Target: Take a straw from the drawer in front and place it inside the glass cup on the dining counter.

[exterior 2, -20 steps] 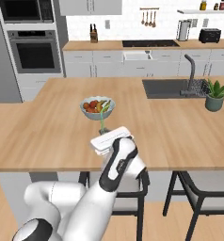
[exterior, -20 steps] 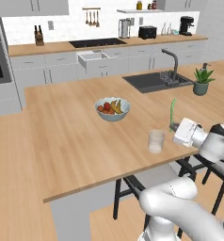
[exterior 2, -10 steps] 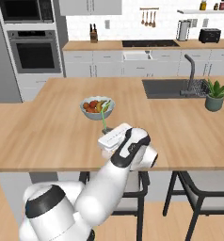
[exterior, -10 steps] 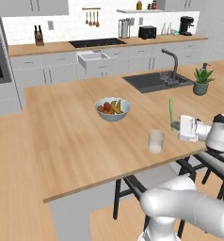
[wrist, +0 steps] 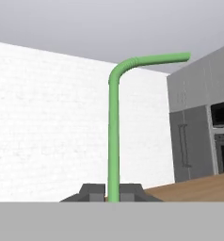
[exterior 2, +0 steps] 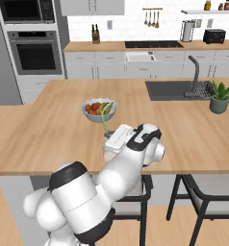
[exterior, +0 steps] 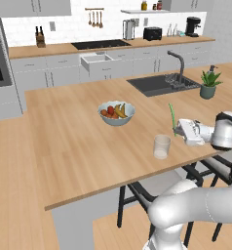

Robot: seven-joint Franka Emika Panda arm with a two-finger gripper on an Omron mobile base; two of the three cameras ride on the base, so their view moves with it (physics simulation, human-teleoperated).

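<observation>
A simulated kitchen: one wood-topped dining counter (exterior: 69,127) carries one fruit bowl (exterior: 116,113) and one glass cup (exterior: 162,146). Just beside the cup, the gripper (exterior: 178,130) pinches one green straw (exterior: 172,117) upright above the counter.

Glass cup (exterior: 162,146) on dining counter (exterior: 74,132), before fruit bowl (exterior: 116,113); straw (exterior: 172,118) right.

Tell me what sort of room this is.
A home kitchen, rendered rather than real. A wall oven stands at the left, a sink with faucet is set into the wooden island counter, and a cooktop sits along the back wall.
</observation>
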